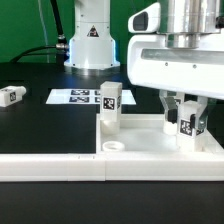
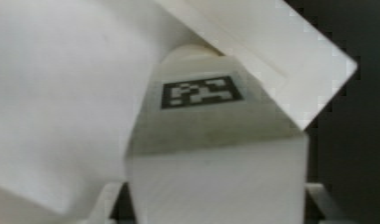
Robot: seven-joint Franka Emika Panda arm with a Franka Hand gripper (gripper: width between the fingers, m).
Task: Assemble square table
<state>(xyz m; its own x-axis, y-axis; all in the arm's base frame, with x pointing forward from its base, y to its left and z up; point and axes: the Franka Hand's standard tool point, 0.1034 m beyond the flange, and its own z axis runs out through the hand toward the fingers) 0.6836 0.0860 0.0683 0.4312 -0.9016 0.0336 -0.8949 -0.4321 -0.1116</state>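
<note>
Table leg [image 1: 186,122] — half-hidden inside the gripper [image 1: 186,128]

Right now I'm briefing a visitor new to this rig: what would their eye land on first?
The gripper, closed on a tagged white leg at the exterior view's right, at the near edge of the table top. Next, a second leg standing upright at the top's far left corner, and a third leg lying alone on the black surface at far left.

Four legs [image 1: 108,106] [image 1: 12,95] [image 1: 186,120], one square table top [image 1: 150,152], one marker board [image 1: 72,97] and one gripper [image 1: 185,128]
</note>
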